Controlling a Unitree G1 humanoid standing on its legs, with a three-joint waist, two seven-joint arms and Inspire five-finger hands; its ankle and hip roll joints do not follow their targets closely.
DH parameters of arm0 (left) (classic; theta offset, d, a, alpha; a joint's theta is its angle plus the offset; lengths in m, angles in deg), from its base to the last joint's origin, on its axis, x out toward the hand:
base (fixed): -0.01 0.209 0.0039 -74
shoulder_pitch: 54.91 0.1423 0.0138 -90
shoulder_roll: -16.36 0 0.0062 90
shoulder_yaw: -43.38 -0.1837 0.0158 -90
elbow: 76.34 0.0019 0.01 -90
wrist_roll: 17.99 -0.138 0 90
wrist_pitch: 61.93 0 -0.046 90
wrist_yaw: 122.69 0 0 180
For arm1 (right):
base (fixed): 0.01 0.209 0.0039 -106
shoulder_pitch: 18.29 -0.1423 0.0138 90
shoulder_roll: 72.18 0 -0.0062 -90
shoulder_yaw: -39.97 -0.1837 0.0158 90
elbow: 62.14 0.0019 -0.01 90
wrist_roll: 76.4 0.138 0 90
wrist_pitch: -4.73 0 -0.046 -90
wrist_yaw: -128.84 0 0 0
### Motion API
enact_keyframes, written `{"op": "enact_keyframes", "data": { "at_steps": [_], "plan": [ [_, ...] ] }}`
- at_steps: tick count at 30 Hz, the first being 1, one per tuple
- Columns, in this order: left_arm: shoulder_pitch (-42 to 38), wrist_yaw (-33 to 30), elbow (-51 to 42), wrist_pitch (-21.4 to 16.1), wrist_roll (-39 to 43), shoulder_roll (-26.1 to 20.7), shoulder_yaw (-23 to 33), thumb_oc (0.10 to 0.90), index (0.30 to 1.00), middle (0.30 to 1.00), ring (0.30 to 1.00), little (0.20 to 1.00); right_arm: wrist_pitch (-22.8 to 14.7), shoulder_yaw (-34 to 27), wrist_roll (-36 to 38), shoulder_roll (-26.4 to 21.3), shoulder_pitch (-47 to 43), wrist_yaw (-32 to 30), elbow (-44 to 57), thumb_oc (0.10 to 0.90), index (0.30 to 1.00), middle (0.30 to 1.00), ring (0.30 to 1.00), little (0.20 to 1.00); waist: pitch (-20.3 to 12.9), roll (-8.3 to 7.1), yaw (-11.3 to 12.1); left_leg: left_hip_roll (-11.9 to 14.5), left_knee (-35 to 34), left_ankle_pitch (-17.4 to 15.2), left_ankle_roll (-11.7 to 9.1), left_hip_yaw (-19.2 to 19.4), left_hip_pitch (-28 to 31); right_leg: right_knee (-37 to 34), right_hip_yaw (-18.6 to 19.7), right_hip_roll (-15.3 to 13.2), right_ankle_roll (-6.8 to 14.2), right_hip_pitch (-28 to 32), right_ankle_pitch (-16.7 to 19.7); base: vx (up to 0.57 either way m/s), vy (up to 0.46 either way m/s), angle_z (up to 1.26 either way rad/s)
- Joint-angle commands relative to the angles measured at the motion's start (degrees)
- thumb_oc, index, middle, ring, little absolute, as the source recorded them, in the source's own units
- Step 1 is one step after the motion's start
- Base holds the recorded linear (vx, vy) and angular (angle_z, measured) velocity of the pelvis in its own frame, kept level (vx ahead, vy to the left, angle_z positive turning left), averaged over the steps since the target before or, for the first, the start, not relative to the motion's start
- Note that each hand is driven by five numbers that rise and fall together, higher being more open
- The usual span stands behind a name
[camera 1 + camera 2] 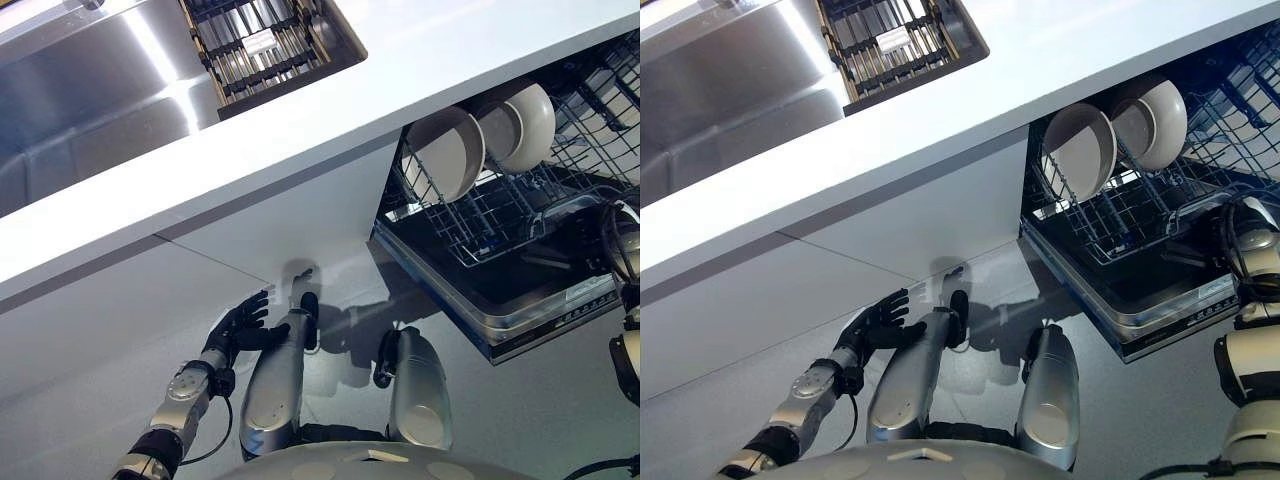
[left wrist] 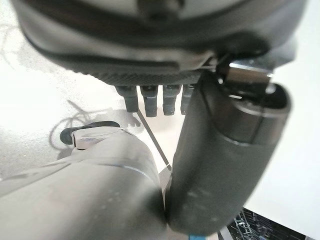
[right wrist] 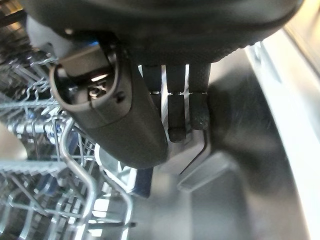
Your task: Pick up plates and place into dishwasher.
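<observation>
At two o'clock in the head views, two pale plates (image 1: 447,150) (image 1: 520,125) stand on edge, side by side, in the wire rack (image 1: 500,215) of the open dishwasher (image 1: 520,320); the right robot hand (image 3: 180,107) hangs empty over the dishwasher's dark interior just beside the rack, fingers curled in; the left robot hand (image 1: 240,325) hangs at seven o'clock, well apart, fingers spread, holding nothing; above, the white table (image 1: 300,130) carries a sink (image 1: 90,100); judged nearer the plates: the right robot hand.
</observation>
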Motion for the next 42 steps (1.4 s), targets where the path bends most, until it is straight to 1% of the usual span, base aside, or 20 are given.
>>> {"op": "enact_keyframes", "data": {
  "at_steps": [1, 2, 3, 6, 9, 11, 16, 19, 23, 25, 26, 27, 31, 33, 35, 38, 39, 40, 41, 42],
  "plan": [
    [5.58, -1.09, -5.23, -3.05, 0.57, -3.12, -0.48, 0.8, 0.9, 0.9, 0.9, 0.9, -1.35, -4.36, 16.82, 3.86, -5.2, 3.31, 1.11, 0.1, 0.3, 0.3, 0.3, 0.2, -0.63, 0.18, 3.11, -1.56, 12.59, -15.41, 4.94, 0.84, 2.53, 1.01, -1.11, 1.92, -3.46, -0.09, 4.35, 0.01, 0.004, 0.05],
    [5.61, -1.34, -5.32, -3.18, 0.82, -3.09, -0.8, 0.8, 0.9, 0.9, 0.9, 0.9, -1.19, -5.97, 22.34, 4.83, -5.67, 3.52, 1.47, 0.1, 0.3, 0.3, 0.3, 0.2, -0.63, 0.38, 3.18, -1.69, 12.45, -15.1, 4.88, 0.67, 2.27, 1.04, -1.19, 1.9, -3.58, -0.32, 4.43, 0.02, 0.011, 0.06],
    [5.75, -1.48, -5.54, -3.13, 0.93, -2.99, -0.82, 0.8, 0.9, 0.9, 0.9, 0.9, -1.51, -7.17, 25.27, 5.56, -5.81, 3.66, 1.71, 0.1, 0.3, 0.3, 0.3, 0.2, -0.43, 0.57, 3.29, -1.74, 13.1, -15.6, 4.88, 0.71, 2.17, 1.78, -1.11, 1.83, -3.52, -0.46, 3.92, 0.02, 0.015, 0.04],
    [5.97, -1.87, -5.65, -3.48, 1.17, -2.67, -1.09, 0.8, 0.9, 0.9, 0.9, 0.9, -2.09, -9.02, 31.4, 7.33, -6.19, 2.51, 2.8, 0.1, 0.3, 0.3, 0.3, 0.2, -0.3, 0.94, 3.45, -2.0, 13.59, -15.69, 4.81, 0.65, 1.82, 2.54, -1.1, 1.65, -3.49, -0.89, 3.66, 0.0, 0.0, 0.0],
    [6.36, -2.46, -6.13, -3.61, 1.6, -2.45, -1.68, 0.8, 0.9, 0.9, 0.9, 0.9, -2.31, -11.9, 39.12, 8.93, -7.1, 2.08, 4.59, 0.1, 0.3, 0.3, 0.3, 0.2, -0.44, 1.41, 3.64, -2.35, 14.1, -15.81, 4.74, 0.57, 1.26, 3.48, -1.17, 1.33, -3.45, -1.61, 3.22, 0.0, 0.0, 0.0],
    [6.56, -2.85, -6.4, -3.59, 1.76, -2.34, -2.16, 0.8, 0.9, 0.9, 0.9, 0.9, -3.05, -13.02, 43.13, 9.68, -7.83, 1.57, 5.32, 0.1, 0.3, 0.3, 0.3, 0.2, -0.57, 1.7, 3.75, -2.4, 14.38, -15.79, 4.7, 0.5, 1.0, 3.93, -1.2, 1.16, -3.43, -1.92, 3.09, 0.01, 0.009, 0.02],
    [6.43, -3.36, -7.26, -2.94, 2.35, -2.68, -2.86, 0.8, 0.9, 0.9, 0.9, 0.9, -3.82, -14.46, 47.34, 10.06, -9.67, -0.26, 6.39, 0.1, 0.3, 0.3, 0.3, 0.2, -0.77, 2.2, 3.82, -2.55, 14.69, -15.89, 4.61, 0.39, 0.7, 4.45, -1.16, 0.76, -3.22, -2.4, 2.91, 0.0, 0.0, 0.0],
    [6.51, -4.02, -7.95, -2.35, 2.48, -2.73, -3.29, 0.8, 0.9, 0.9, 0.9, 0.9, -4.0, -15.55, 53.52, 9.97, -11.38, -0.82, 6.91, 0.1, 0.3, 0.3, 0.3, 0.2, -0.94, 2.44, 3.86, -2.57, 14.83, -16.08, 4.43, 0.27, 0.78, 4.52, -1.07, 0.56, -3.12, -2.3, 2.76, 0.0, -0.002, 0.05],
    [7.0, -4.66, -8.96, -1.41, 3.11, -3.0, -3.9, 0.8, 0.9, 0.9, 0.9, 0.9, -4.88, -17.93, 66.03, 10.1, -13.45, -0.54, 8.15, 0.1, 0.3, 0.3, 0.3, 0.2, -1.55, 2.98, 3.89, -2.66, 15.0, -16.54, 4.31, 0.18, 1.24, 4.65, -1.1, 0.3, -3.14, -1.82, 2.32, 0.02, 0.01, 0.05],
    [7.17, -4.69, -9.44, -0.87, 3.32, -3.3, -4.0, 0.8, 0.9, 0.9, 0.9, 0.9, -4.97, -18.99, 68.88, 10.28, -13.97, 0.12, 8.43, 0.1, 0.3, 0.3, 0.3, 0.2, -1.83, 3.14, 3.98, -2.75, 15.26, -16.86, 4.26, 0.14, 1.27, 4.7, -1.17, 0.19, -3.1, -1.65, 2.17, 0.03, 0.001, 0.03],
    [7.58, -4.88, -9.97, -0.39, 3.37, -3.57, -4.26, 0.8, 0.9, 0.9, 0.9, 0.9, -5.63, -19.78, 73.78, 10.35, -14.62, 0.46, 8.95, 0.1, 0.3, 0.3, 0.3, 0.2, -2.24, 3.3, 4.08, -2.84, 15.38, -17.09, 4.13, 0.07, 1.39, 4.57, -1.2, 0.15, -3.0, -1.37, 2.1, 0.04, -0.004, 0.03],
    [7.8, -4.82, -10.08, -0.29, 3.37, -3.66, -4.29, 0.8, 0.9, 0.9, 0.9, 0.9, -5.84, -20.24, 74.9, 10.43, -14.79, 0.47, 9.23, 0.1, 0.3, 0.3, 0.3, 0.2, -2.38, 3.38, 4.11, -2.86, 15.53, -17.22, 4.12, 0.07, 1.39, 4.52, -1.21, 0.14, -3.0, -1.21, 2.08, 0.05, -0.003, 0.04],
    [8.76, -5.2, -11.43, 0.85, 3.55, -4.65, -5.12, 0.8, 0.9, 0.9, 0.9, 0.9, -10.29, -21.91, 83.27, 9.77, -16.29, 2.27, 11.87, 0.1, 0.3, 0.3, 0.3, 0.2, -3.56, 3.63, 4.4, -2.9, 15.84, -17.76, 4.07, -0.06, 1.63, 4.58, -1.47, -0.08, -2.99, -0.61, 1.78, 0.03, -0.004, 0.02],
    [8.8, -4.92, -11.67, 1.39, 3.29, -5.23, -5.28, 0.8, 0.9, 0.9, 0.9, 0.9, -11.1, -22.67, 85.38, 8.98, -16.55, 3.02, 12.34, 0.1, 0.3, 0.3, 0.3, 0.2, -4.26, 3.41, 4.55, -2.84, 15.58, -18.0, 3.97, -0.15, 1.82, 4.15, -1.59, 0.02, -2.85, -0.23, 1.77, 0.02, -0.033, 0.04],
    [8.74, -4.98, -12.27, 1.92, 3.14, -5.67, -5.45, 0.8, 0.9, 0.9, 0.9, 0.9, -11.29, -22.92, 85.75, 8.38, -16.63, 2.85, 12.39, 0.1, 0.3, 0.3, 0.3, 0.2, -4.56, 3.22, 4.65, -2.79, 15.57, -18.14, 3.97, -0.25, 1.91, 3.82, -1.64, 0.09, -2.82, 0.04, 1.86, 0.02, -0.043, 0.06],
    [9.43, -4.64, -13.07, 2.37, 2.75, -6.73, -5.34, 0.8, 0.9, 0.9, 0.9, 0.9, -12.79, -23.57, 90.16, 6.47, -16.95, 6.24, 12.41, 0.1, 0.3, 0.3, 0.3, 0.2, -5.47, 2.66, 5.0, -2.53, 15.74, -18.52, 3.8, -0.61, 2.27, 2.89, -1.75, 0.47, -2.81, 1.14, 2.01, 0.04, -0.049, 0.07],
    [9.43, -4.45, -13.11, 2.47, 2.78, -7.09, -5.45, 0.8, 0.9, 0.9, 0.9, 0.9, -13.38, -23.84, 90.36, 6.13, -16.8, 6.84, 12.73, 0.1, 0.3, 0.3, 0.3, 0.2, -5.6, 2.54, 4.95, -2.47, 15.88, -18.72, 3.83, -0.62, 2.3, 2.81, -1.75, 0.55, -2.77, 1.29, 2.0, 0.01, -0.036, 0.0],
    [9.33, -4.43, -13.35, 2.81, 2.83, -7.41, -5.63, 0.8, 0.9, 0.9, 0.9, 0.9, -13.46, -23.87, 90.36, 5.88, -16.58, 6.75, 13.09, 0.1, 0.3, 0.3, 0.3, 0.2, -5.74, 2.37, 4.89, -2.41, 15.63, -18.21, 3.81, -0.65, 2.18, 2.4, -1.83, 0.59, -2.85, 1.3, 2.55, 0.02, -0.039, 0.03],
    [9.32, -4.36, -13.6, 3.26, 2.64, -7.66, -5.61, 0.8, 0.9, 0.9, 0.9, 0.9, -13.51, -23.87, 89.15, 5.73, -16.14, 5.62, 13.39, 0.1, 0.3, 0.3, 0.3, 0.2, -5.82, 2.2, 4.92, -2.35, 16.34, -18.95, 3.75, -0.63, 2.23, 2.62, -1.68, 0.71, -2.74, 1.63, 2.11, 0.0, -0.036, 0.05],
    [9.16, -4.42, -13.61, 3.41, 2.72, -7.9, -5.62, 0.8, 0.9, 0.9, 0.9, 0.9, -13.48, -23.78, 87.81, 5.53, -15.82, 4.41, 13.59, 0.1, 0.3, 0.3, 0.3, 0.2, -6.02, 1.96, 4.79, -2.26, 15.95, -18.43, 3.8, -0.6, 2.24, 2.12, -1.71, 0.81, -2.81, 1.65, 2.67, 0.0, -0.032, 0.06]
  ]
}}
